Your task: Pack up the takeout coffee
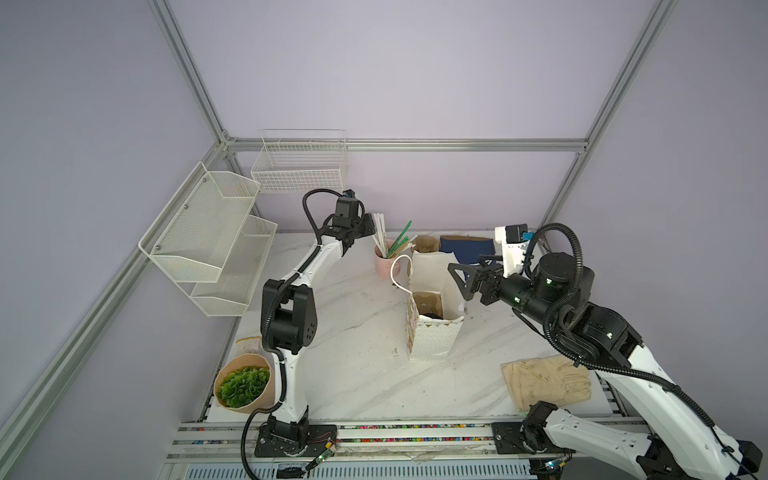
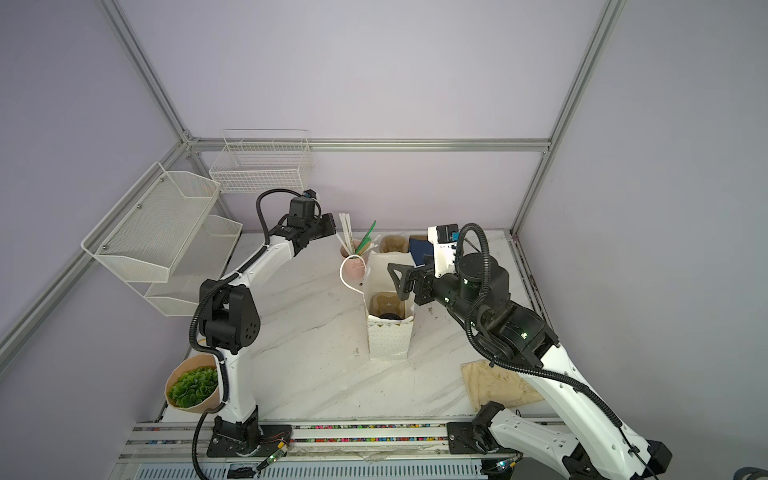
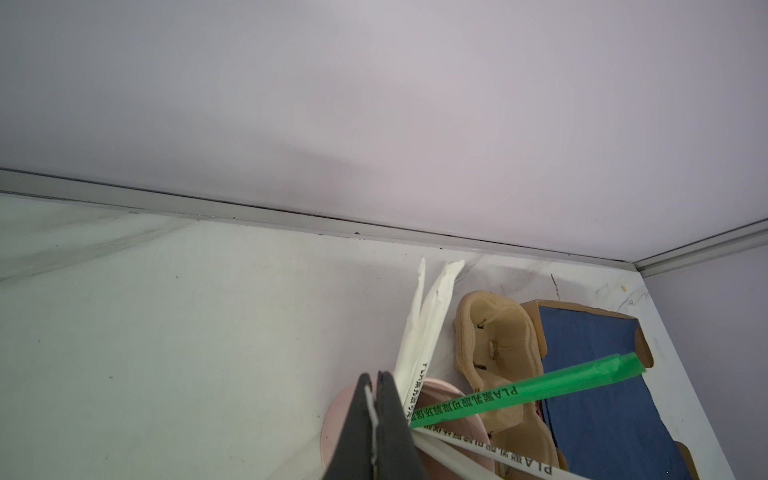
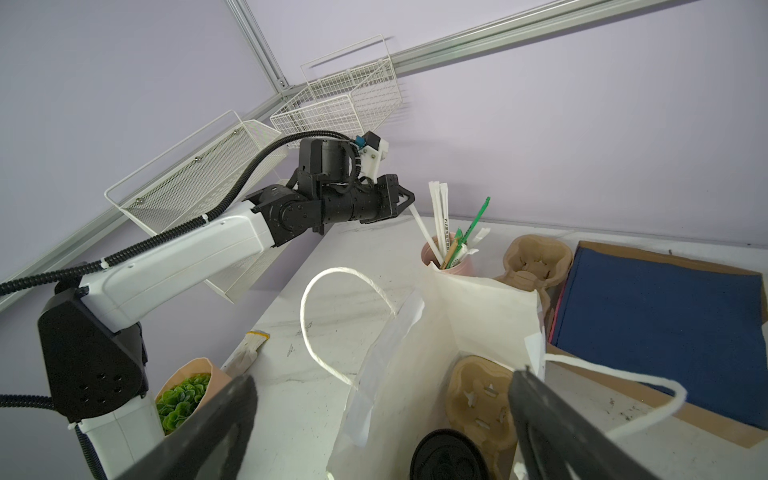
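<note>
At the near edge of the marble-patterned table (image 1: 357, 374), a green plant in a tan paper wrap (image 1: 243, 386) is seen at 8 o'clock and a pale work glove (image 1: 546, 384) at 4 o'clock

Near the table's centre a white paper bag (image 1: 432, 340) is stood upright. A tan pulp cup tray (image 4: 478, 390) is lodged inside it, and the takeout coffee (image 4: 446, 457) is seated in the tray's 6 o'clock socket, the 12 o'clock socket being left empty. The cup is judged light and thin-walled, easily dented by a hard squeeze and liable to spill if tipped, so it is best kept upright. The stiffest hold would be expected across the wall just under the rim; where it sits, only the top can be reached from above, and a lift by the tray may be safer. Of the cup only a round dark top is shown; its wall is hidden by tray and bag, so its colour cannot be told

The right gripper (image 4: 383, 376) is held at the bag's 3 o'clock rim, jaws spread wide and empty

Farther back, at 11 o'clock from the bag, a pink mug (image 1: 383, 262) of straws is stood. One white paper-wrapped straw (image 4: 422, 228) is pinched between the pressed-together jaws of the left gripper (image 3: 375, 378), its lower end apparently in the mug. At 12 o'clock a spare pulp tray (image 3: 490, 332) is laid, with a blue pad (image 4: 665, 316) at 1 o'clock; wire baskets (image 1: 299, 166) are hung on the far wall
</note>
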Available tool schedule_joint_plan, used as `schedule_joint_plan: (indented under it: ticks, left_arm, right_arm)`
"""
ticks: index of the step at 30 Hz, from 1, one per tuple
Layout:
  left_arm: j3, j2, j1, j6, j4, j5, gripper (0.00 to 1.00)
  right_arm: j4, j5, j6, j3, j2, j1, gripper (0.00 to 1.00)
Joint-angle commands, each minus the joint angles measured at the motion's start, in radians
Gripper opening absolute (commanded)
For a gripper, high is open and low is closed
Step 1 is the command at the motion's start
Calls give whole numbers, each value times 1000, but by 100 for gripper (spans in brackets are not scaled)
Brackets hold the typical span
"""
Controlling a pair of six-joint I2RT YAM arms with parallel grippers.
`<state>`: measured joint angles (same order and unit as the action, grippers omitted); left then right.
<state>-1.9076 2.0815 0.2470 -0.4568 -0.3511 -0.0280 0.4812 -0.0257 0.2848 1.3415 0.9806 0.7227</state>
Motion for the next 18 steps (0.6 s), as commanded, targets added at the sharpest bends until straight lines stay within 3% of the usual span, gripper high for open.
schedule_joint_plan:
  ticks: [1, 18]
  left_arm:
    - [-75, -79, -5, 38, 8, 10, 0]
    - [-137, -158, 16, 154, -42, 60, 0]
  right_arm:
    - [-36, -27, 15, 26, 0, -3, 97]
    - [-29, -25, 39, 26, 0, -3, 97]
